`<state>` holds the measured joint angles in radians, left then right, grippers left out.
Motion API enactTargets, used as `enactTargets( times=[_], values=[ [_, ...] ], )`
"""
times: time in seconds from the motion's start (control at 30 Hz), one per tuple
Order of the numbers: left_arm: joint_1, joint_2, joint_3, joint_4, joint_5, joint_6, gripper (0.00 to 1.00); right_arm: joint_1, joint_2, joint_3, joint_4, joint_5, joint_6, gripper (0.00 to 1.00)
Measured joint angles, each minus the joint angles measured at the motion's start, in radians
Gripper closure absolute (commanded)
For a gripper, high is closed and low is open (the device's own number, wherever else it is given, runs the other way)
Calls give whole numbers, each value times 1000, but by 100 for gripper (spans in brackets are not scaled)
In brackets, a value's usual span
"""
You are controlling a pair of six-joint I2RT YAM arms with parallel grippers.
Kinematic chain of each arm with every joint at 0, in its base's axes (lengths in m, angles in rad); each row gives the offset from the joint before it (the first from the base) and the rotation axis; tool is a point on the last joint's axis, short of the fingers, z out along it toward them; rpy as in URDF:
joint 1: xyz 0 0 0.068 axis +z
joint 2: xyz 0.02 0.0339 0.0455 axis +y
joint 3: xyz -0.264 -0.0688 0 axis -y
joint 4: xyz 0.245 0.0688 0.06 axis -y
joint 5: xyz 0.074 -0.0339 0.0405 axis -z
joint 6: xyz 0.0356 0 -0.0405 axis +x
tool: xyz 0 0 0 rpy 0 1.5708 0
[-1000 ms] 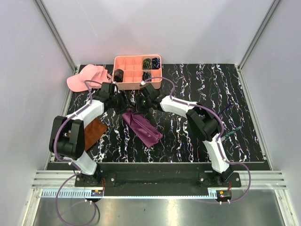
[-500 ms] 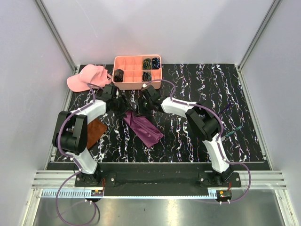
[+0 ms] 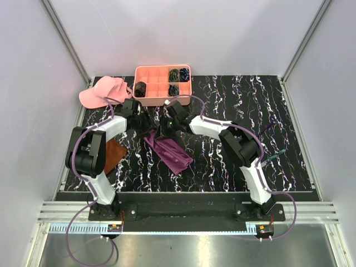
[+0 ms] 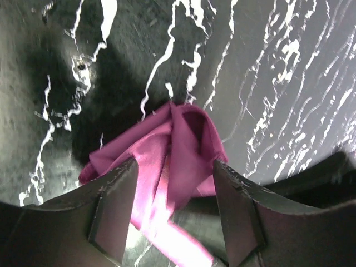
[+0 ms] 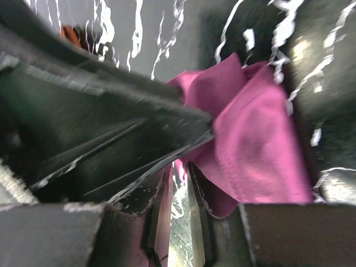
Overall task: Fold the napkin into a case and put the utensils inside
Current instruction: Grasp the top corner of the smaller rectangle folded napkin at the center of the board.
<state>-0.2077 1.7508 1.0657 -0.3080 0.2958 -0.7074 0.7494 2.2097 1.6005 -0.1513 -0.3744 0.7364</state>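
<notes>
Napkin (image 3: 171,153) lay crumpled toward the worktop's (image 3: 250,111) eight o'clock; right fingers (image 5: 139,150) clamped its edge; left fingers (image 4: 114,206) stood apart astride it; unequal tugging might bunch it.

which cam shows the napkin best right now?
Top external: the whole napkin is visible as a folded strip lying diagonally. Left wrist and right wrist each show only one bunched end of it, close up and cropped.

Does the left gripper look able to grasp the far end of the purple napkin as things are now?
Probably yes. The left gripper is open, and the bunched end of the napkin lies between its fingers with nothing over it. The right gripper sits close beside it, so room is tight.
</notes>
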Motion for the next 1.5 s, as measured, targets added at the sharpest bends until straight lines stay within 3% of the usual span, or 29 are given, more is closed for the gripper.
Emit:
enactTargets(
  times=[0.1,0.33,0.47,0.73,1.03,1.13,1.2,1.3,1.5],
  values=[
    [2,12,1,8,0,1,35,12,0,0,-2,-23,-5,75],
    [9,12,6,11,12,11,35,14,0,4,-8,-39,-21,75],
    [11,12,10,14,12,14,42,14,0,22,-23,-40,-27,73],
    [10,13,10,12,12,27,52,10,-40,26,-126,-14,-59,59],
    [9,18,9,10,11,27,50,-110,-241,-23,-193,1,-141,47],
    [8,18,9,10,11,26,50,-134,-196,18,-204,8,-185,49],
    [8,16,7,11,11,26,49,-134,-142,63,-213,7,-203,57],
    [8,2,-2,13,10,25,46,-127,-64,107,-215,10,-218,62],
    [8,-46,-26,22,11,10,50,-126,27,130,-223,9,-223,53]
  ],
)
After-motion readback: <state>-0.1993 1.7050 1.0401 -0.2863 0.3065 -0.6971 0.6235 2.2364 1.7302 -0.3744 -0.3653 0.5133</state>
